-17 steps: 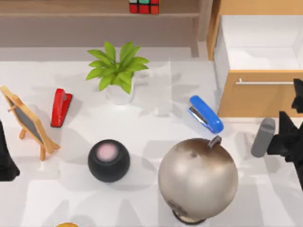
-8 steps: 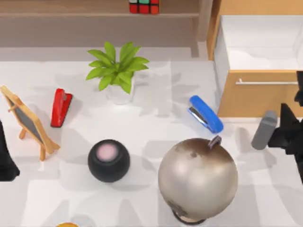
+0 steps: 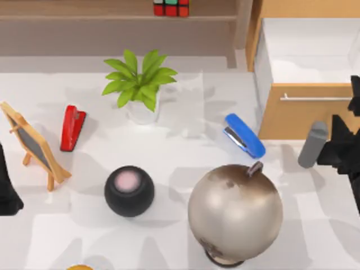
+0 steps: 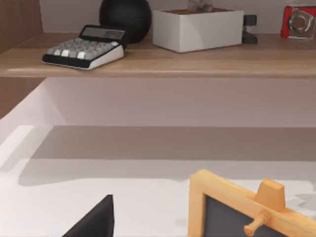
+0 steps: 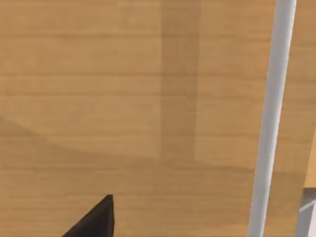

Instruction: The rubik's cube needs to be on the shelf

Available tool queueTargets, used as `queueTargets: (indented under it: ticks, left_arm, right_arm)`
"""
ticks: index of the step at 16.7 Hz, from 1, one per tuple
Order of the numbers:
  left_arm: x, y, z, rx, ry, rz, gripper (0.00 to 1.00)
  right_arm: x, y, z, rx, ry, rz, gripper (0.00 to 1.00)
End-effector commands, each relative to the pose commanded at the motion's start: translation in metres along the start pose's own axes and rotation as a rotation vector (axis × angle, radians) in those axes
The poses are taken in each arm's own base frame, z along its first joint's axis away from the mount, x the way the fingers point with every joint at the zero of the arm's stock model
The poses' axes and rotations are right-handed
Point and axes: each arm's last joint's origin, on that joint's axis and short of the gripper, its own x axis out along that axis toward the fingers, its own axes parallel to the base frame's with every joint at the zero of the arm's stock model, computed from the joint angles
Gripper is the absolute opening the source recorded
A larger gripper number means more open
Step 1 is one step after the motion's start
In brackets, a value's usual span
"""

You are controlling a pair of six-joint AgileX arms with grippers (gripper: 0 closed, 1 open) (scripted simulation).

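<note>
The right gripper (image 3: 344, 147) sat at the table's right edge, just in front of the open wooden drawer unit (image 3: 306, 115), facing its front panel and metal handle (image 5: 270, 123); whether its fingers were spread or closed could not be told. The rubik's cube (image 3: 171, 7) rested on the shelf (image 3: 84, 17) at the back, well apart from both arms. In front of the shelf stood a potted plant (image 3: 140, 84), with a red stapler (image 3: 72, 127), a blue stapler (image 3: 245, 135), a black ball (image 3: 129, 190) and a globe (image 3: 235, 212) nearer. The left arm (image 3: 7, 188) stayed parked at the left edge beside a small chalkboard easel (image 3: 32, 145).
</note>
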Motion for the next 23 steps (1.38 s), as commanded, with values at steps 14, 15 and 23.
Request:
queueTargets:
  ticks: [14, 15, 23]
  left_arm:
    - [0.0, 0.0, 0.0, 0.0, 0.0, 0.0, 1.0]
    - [0.0, 0.0, 0.0, 0.0, 0.0, 0.0, 1.0]
    - [0.0, 0.0, 0.0, 0.0, 0.0, 0.0, 1.0]
  right_arm:
    - [0.0, 0.0, 0.0, 0.0, 0.0, 0.0, 0.17]
    - [0.0, 0.0, 0.0, 0.0, 0.0, 0.0, 0.1]
    - [0.0, 0.0, 0.0, 0.0, 0.0, 0.0, 0.0]
